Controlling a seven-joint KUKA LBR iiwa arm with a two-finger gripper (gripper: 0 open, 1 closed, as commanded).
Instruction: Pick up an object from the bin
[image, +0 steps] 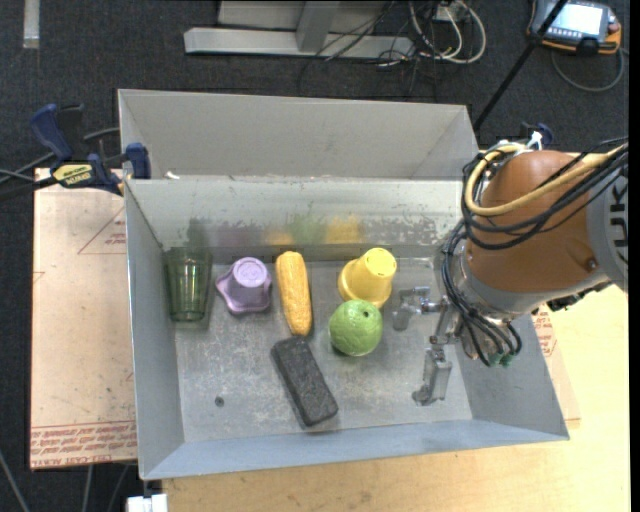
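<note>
Orange cover (530, 225) hides much of the tool (420, 345); fingers (433, 378) seem spread.

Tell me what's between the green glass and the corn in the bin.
A purple cup sits between the green glass and the corn along the bin's back wall, as the camera view shows.

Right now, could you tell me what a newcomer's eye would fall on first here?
The arm's orange cover looms over the bin from the right, its gripper open and holding nothing. A bright row lies along the back: green glass, purple cup, yellow corn cob, yellow cup, with a green apple just in front. A dark grey block lies nearer the front.
</note>
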